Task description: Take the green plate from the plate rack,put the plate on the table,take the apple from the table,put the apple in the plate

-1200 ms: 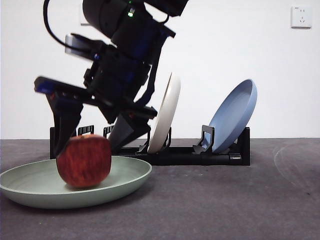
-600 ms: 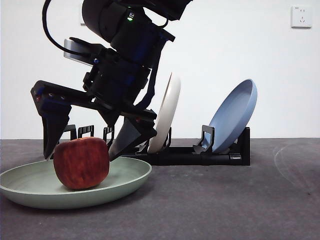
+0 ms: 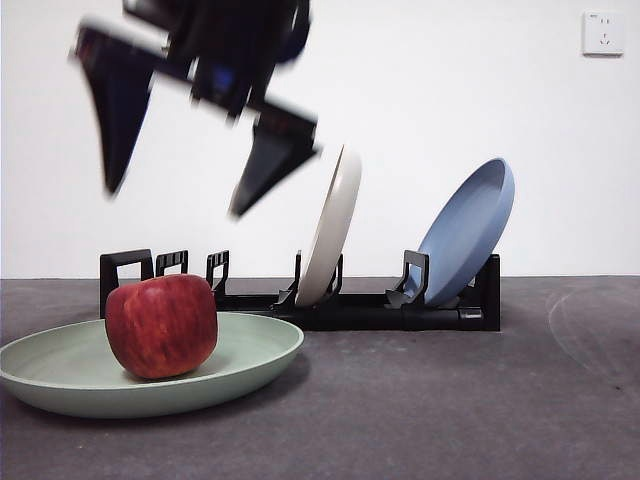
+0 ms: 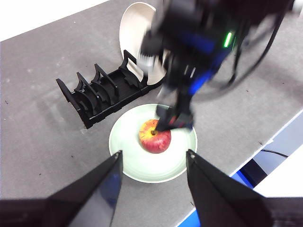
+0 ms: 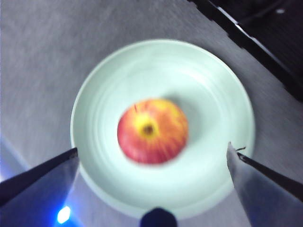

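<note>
One red apple (image 3: 161, 326) sits in the green plate (image 3: 255, 357), which lies flat on the table (image 3: 450, 400) just in front of the plate rack (image 3: 380, 310). The right gripper (image 3: 180, 195) hangs above the apple, jaws spread wide and holding nothing. The left gripper (image 4: 152, 166) hovers high over the scene, also open and empty.

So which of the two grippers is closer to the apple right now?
The right gripper, open just above the apple in the green plate. The left gripper hangs open much higher, looking down on both.
</note>
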